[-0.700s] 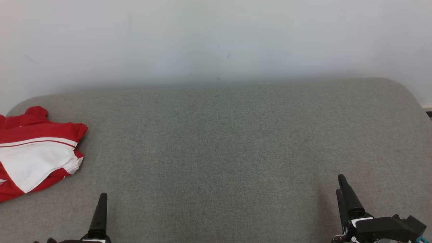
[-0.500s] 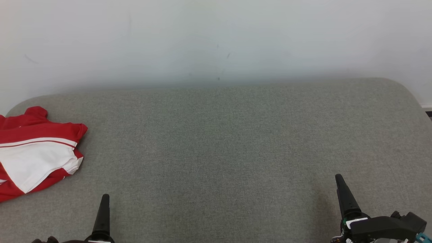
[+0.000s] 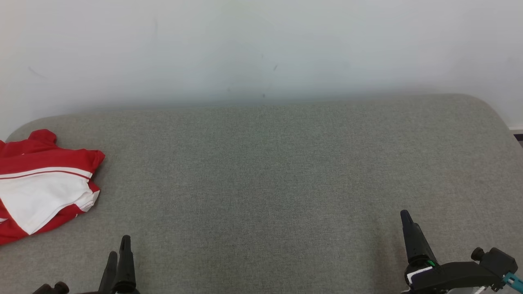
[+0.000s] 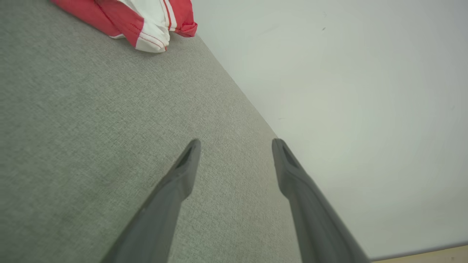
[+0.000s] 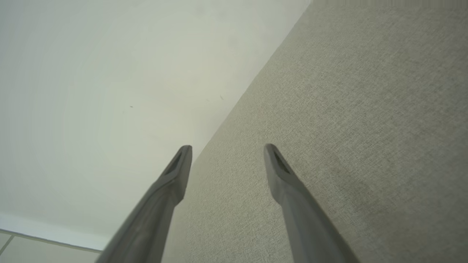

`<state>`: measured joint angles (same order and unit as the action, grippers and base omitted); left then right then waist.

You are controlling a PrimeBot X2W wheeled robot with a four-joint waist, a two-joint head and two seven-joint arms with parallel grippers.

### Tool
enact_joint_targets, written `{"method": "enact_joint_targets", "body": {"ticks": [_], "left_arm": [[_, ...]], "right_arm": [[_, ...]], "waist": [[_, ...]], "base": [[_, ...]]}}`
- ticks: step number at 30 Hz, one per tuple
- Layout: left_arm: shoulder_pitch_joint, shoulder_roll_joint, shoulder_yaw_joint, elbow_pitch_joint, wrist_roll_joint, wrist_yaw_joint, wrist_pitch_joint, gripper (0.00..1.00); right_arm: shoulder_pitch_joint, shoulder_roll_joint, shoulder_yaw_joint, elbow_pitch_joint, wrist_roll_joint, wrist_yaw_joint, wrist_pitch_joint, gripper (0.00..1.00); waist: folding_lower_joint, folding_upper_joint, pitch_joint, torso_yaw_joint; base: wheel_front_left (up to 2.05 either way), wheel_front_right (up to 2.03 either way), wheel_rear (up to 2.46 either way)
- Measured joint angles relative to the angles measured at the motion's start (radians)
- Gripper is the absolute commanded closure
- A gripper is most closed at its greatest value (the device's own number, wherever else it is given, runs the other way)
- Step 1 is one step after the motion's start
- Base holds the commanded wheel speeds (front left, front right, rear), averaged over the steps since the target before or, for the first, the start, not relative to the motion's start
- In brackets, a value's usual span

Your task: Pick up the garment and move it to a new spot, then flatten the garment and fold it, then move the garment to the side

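The garment (image 3: pixel 41 185) is red and white and lies folded at the far left edge of the grey cushioned surface (image 3: pixel 261 171); the picture's left edge cuts it off. It also lies at the top left of the left wrist view, garment (image 4: pixel 142 22). My left gripper (image 3: pixel 118 255) rests at the lower left, well clear of the cloth, and its own view shows the gripper (image 4: pixel 236 144) open and empty. At the lower right my right gripper (image 3: pixel 406 220) points up the surface; the right wrist view has the gripper (image 5: pixel 226 148) open with nothing between its fingers.
A pale wall (image 3: pixel 261 49) rises straight behind the cushioned surface. The surface's rounded corners sit at the far left and far right. A strip of tiled floor (image 5: pixel 22 244) appears low in the right wrist view.
Both grippers have turned slightly in place. A second left finger has come into sight beside the first. The garment has stayed where it was.
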<state>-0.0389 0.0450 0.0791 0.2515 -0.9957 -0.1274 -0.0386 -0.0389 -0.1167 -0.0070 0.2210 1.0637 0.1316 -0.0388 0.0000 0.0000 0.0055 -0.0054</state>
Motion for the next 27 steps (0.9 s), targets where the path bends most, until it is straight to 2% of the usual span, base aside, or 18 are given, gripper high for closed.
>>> {"method": "enact_joint_targets", "body": {"ticks": [15, 27], "left_arm": [[0.015, 0.000, -0.016, -0.006, 0.208, 0.000, -0.050, 0.00], [0.035, 0.000, -0.017, -0.008, 0.353, 0.004, -0.085, 0.00]], "right_arm": [[0.004, -0.010, 0.025, -0.005, -0.252, 0.000, -0.051, 0.00], [0.016, -0.023, 0.046, -0.019, -0.384, 0.000, -0.086, 0.00]], "waist": [[0.0000, 0.0000, -0.001, -0.003], [0.0000, 0.0000, -0.003, -0.005]], "base": [[0.00, 0.00, 0.00], [0.00, 0.00, 0.00]]}}
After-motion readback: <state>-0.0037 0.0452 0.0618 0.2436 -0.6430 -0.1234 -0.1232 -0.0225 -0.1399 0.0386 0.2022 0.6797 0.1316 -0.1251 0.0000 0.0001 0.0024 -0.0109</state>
